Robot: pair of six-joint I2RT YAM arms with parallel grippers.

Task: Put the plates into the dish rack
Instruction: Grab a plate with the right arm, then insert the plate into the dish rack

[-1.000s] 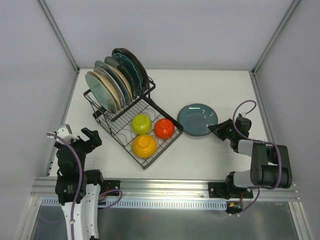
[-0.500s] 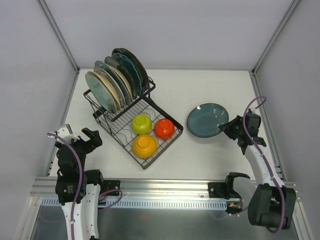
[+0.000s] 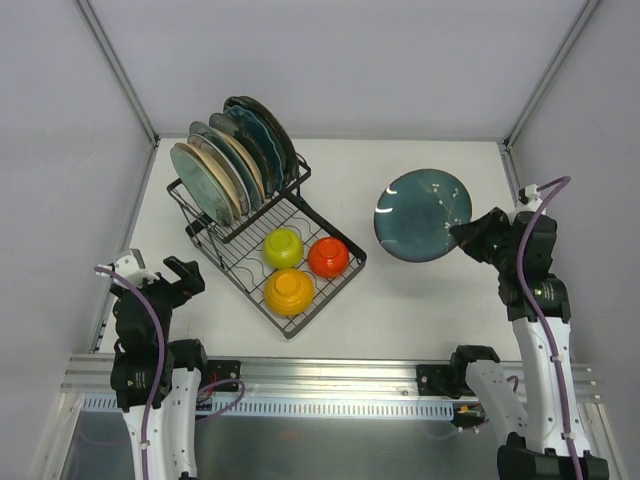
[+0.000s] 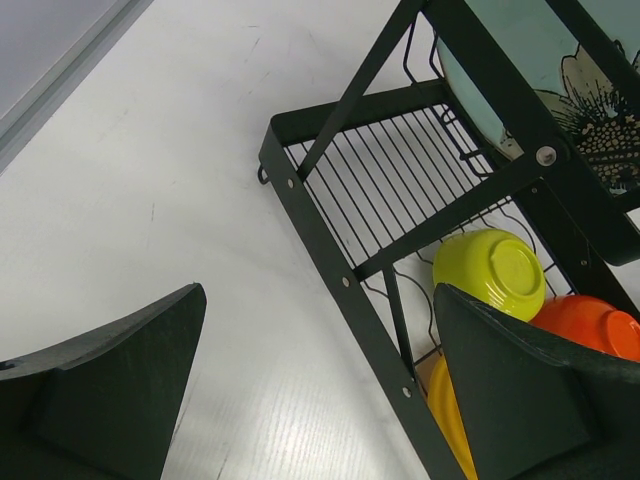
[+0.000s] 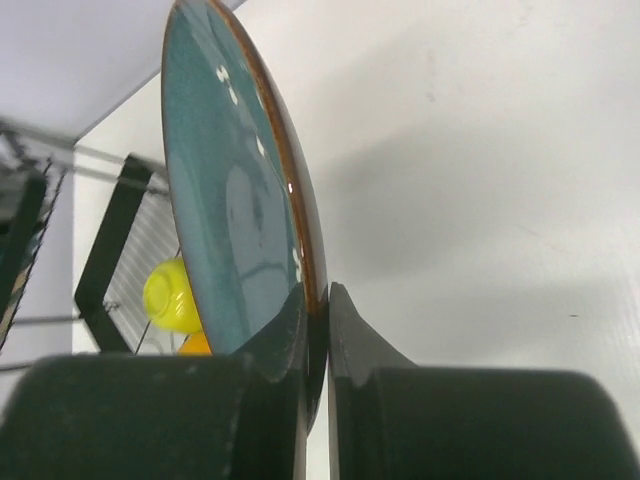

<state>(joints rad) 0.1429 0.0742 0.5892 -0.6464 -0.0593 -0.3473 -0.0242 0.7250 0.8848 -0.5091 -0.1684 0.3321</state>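
Okay, my right pincer (image 3: 462, 236) is clamped on the rim of the teal plate (image 3: 422, 214), tilted above the desk (image 3: 400, 310), well apart from the dish rack (image 3: 335, 228). I'd keep it edge-on and aim for a free slot.

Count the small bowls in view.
3, all in the rack's lower basket: lime bowl at back left, red bowl at back right, orange bowl in front. None looks hidden.

The left arm (image 3: 135, 345) and right arm (image 3: 548, 345) share white link shells, black joint housings, looping purple cables (image 3: 158, 335) and matte black, wedge-shaped, finely textured fingers (image 4: 110, 390).
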